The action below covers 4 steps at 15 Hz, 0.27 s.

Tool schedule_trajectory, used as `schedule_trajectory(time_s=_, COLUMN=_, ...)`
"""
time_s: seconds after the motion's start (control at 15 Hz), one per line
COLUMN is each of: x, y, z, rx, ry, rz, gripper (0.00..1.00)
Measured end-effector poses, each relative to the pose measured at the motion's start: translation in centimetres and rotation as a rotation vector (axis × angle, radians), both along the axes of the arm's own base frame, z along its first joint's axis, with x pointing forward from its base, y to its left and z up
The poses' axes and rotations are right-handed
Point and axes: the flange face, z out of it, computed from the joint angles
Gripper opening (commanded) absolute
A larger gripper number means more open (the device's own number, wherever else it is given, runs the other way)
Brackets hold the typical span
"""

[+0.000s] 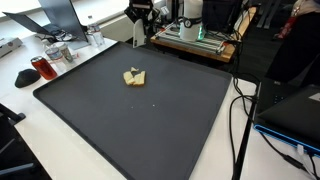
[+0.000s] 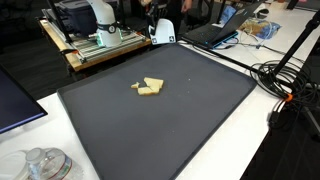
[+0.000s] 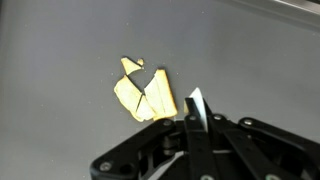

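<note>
A small pile of pale yellow flat pieces [image 1: 134, 77] lies on the large black mat [image 1: 150, 130], a little toward its far side; it shows in both exterior views [image 2: 149, 88]. My gripper [image 1: 139, 36] hangs above the mat, near the pile, and also shows in an exterior view [image 2: 161, 36]. In the wrist view the fingers [image 3: 197, 105] are pressed together, with a flat white tool showing between them. The yellow pieces [image 3: 145, 92] lie below, just to the left of the fingertips. The white tool is seen in the jaws.
A wooden bench with a machine [image 1: 195, 35] stands behind the mat [image 2: 95, 40]. Cables [image 2: 285, 85] trail beside one edge of the mat [image 1: 240, 120]. A red can [image 1: 43, 68] and clear containers [image 2: 45, 165] stand off the mat's other side. A laptop [image 2: 225, 25] sits nearby.
</note>
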Motion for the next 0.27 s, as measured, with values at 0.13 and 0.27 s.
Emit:
schedule_trajectory(time_s=0.13, x=0.2, y=0.1, z=1.3, rx=-0.036, ry=0.027, rz=0.015, gripper=0.01)
schedule_trajectory(time_s=0.27, x=0.4, y=-0.1, z=2.6, rx=-0.054, ry=0.055, rz=0.017, gripper=0.01)
